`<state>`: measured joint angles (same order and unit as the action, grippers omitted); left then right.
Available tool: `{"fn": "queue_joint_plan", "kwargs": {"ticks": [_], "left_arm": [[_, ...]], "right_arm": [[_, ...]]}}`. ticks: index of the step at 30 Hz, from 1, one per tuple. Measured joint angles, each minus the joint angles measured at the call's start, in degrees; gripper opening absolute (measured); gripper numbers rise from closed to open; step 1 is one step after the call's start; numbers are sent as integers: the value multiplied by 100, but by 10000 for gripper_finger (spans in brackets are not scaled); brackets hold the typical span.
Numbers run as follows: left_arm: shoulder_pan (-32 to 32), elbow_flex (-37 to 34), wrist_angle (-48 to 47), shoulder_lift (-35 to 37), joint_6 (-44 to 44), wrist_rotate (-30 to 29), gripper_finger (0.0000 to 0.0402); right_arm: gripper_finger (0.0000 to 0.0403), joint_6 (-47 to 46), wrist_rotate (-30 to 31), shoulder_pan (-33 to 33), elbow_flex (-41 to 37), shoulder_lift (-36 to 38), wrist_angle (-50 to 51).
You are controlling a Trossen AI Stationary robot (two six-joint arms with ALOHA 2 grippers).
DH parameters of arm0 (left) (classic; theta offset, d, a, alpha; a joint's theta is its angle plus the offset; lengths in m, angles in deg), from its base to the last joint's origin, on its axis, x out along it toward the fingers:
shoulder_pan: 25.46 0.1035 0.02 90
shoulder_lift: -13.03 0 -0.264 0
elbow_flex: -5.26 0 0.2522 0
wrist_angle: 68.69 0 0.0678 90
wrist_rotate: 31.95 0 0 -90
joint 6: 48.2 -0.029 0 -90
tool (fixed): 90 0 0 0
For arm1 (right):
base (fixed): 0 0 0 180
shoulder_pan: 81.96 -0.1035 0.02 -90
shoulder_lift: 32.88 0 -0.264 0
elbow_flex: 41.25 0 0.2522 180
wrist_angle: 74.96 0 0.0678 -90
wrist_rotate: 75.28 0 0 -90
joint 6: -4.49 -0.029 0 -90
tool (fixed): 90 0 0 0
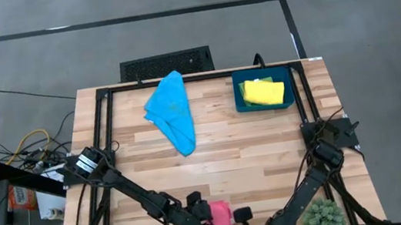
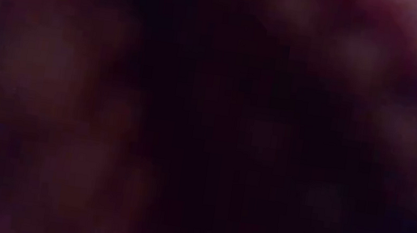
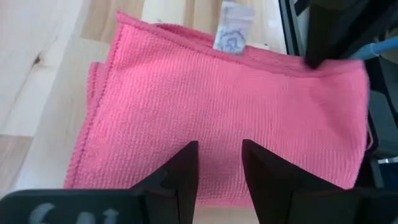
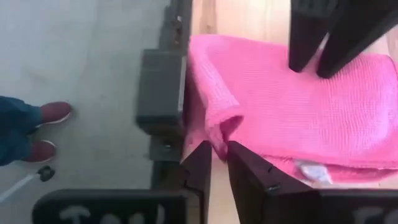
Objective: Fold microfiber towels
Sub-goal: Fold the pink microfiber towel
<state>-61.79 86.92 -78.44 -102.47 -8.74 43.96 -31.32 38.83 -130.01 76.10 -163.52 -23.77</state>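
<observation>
Table [image 1: 219,137] of pale wooden planks is seen bearing the folded, finely ribbed pink towel [image 3: 230,118] at its near edge, flat beneath the parted, empty left gripper [image 3: 219,171], a raised fold being pinched by the right gripper [image 4: 219,158].

Nothing can be read; the pink towel's [image 3: 230,118] small white tag [image 3: 234,28] is blurred.

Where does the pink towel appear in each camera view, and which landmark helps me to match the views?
High view: the pink towel lies at the bottom edge, between both arms.
Low view: not visible; the picture is dark.
Left wrist view: it fills the middle, beyond the left pincer.
Right wrist view: it covers the right half.
Shared landmark: its white label.
</observation>
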Motion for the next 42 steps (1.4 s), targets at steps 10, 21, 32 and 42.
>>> {"fn": "queue_joint_plan", "kwargs": {"ticks": [10, 21, 32, 42], "left_arm": [[43, 4, 315, -284, 118, 149, 114], [168, 4, 307, -282, 155, 142, 114], [357, 4, 90, -274, 83, 142, 114], [738, 17, -330, -245, -515, 143, 114]], "right_arm": [[86, -14, 958, -264, 13, 372, -67], [68, 458, 828, 199, -294, 219, -1273], [58, -67, 87, -32, -1181, 210, -1780], [58, 67, 169, 191, -1292, 197, -1525]]}}
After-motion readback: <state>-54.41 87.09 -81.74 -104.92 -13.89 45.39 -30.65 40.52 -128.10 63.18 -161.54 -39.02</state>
